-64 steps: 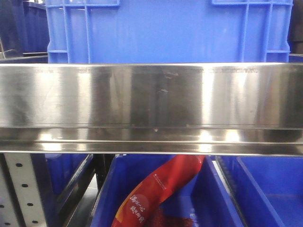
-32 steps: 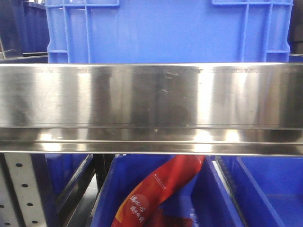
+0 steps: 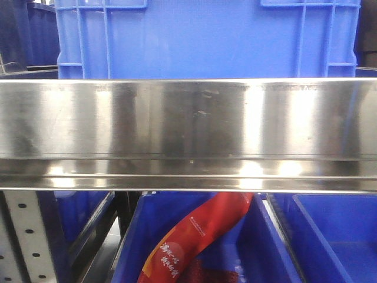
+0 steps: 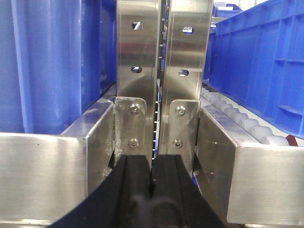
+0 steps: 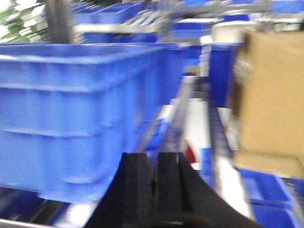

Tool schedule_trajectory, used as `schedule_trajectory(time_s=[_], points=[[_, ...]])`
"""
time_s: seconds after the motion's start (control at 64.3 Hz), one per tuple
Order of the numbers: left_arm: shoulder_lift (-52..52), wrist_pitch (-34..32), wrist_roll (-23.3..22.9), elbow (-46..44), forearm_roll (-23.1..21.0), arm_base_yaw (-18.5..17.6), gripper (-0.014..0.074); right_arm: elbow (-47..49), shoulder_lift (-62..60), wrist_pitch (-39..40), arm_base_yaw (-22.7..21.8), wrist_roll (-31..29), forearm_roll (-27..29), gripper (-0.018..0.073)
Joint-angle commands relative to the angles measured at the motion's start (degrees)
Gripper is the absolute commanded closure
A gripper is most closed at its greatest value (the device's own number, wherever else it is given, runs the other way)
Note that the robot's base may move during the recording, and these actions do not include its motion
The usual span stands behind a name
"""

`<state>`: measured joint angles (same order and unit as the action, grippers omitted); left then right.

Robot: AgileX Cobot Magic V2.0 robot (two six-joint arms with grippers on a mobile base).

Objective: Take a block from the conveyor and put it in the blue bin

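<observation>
The block and the conveyor are out of view in every frame. My left gripper (image 4: 152, 159) is shut with nothing between its black fingers, and it points at two upright steel posts (image 4: 164, 71) of a rack. My right gripper (image 5: 155, 156) is shut and empty too. Its view is blurred, with a large blue bin (image 5: 80, 109) to its left. In the front view another large blue bin (image 3: 206, 38) stands behind a wide steel rail (image 3: 188, 130).
Below the rail are open blue bins (image 3: 330, 236), and one holds a red packet (image 3: 197, 239). A roller track (image 4: 242, 121) runs beside a blue bin (image 4: 266, 71) on the right of the posts. A brown cardboard box (image 5: 270, 99) is at the right.
The front view has shifted slightly, so the bins and the packet sit a few pixels further left. Nothing was grasped or let go.
</observation>
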<state>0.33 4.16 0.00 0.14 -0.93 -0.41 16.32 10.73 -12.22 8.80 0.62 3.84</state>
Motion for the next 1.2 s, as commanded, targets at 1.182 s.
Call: schedule_trajectory(time_s=[1.182], points=[[-0.3, -0.8, -0.4, -0.1, 0.1, 0.1, 0.0707, -16.3, -10.7, 9.3, -5.3, -2.3, 0.9, 0.0721]])
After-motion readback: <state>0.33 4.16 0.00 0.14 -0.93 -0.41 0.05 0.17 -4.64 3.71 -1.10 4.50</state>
